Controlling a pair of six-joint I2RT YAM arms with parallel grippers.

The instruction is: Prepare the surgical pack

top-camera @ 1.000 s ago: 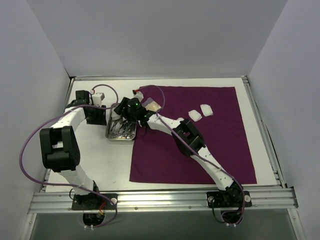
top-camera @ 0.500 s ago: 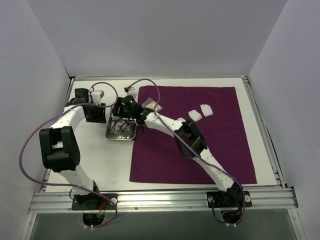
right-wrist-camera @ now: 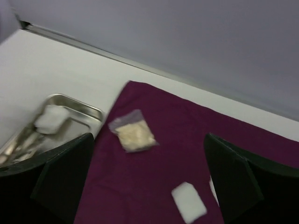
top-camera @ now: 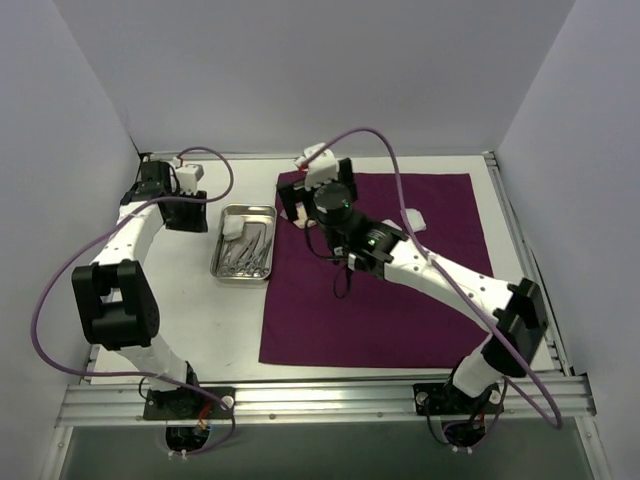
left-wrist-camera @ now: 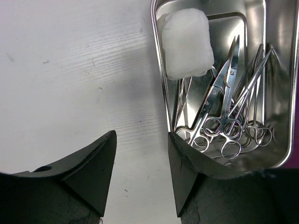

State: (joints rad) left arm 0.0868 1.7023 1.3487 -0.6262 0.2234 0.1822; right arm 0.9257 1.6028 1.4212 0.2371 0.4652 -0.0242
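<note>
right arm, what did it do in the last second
The right hand opened, leaving a gauze pad in the steel tray, then swung up and right over the purple cloth. The left hand drew back slightly from the tray. Tray, instruments and cloth stayed put.

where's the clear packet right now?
In the right wrist view, the clear packet lies on the purple cloth near its far left corner, between the steel tray and a gauze pad.
</note>
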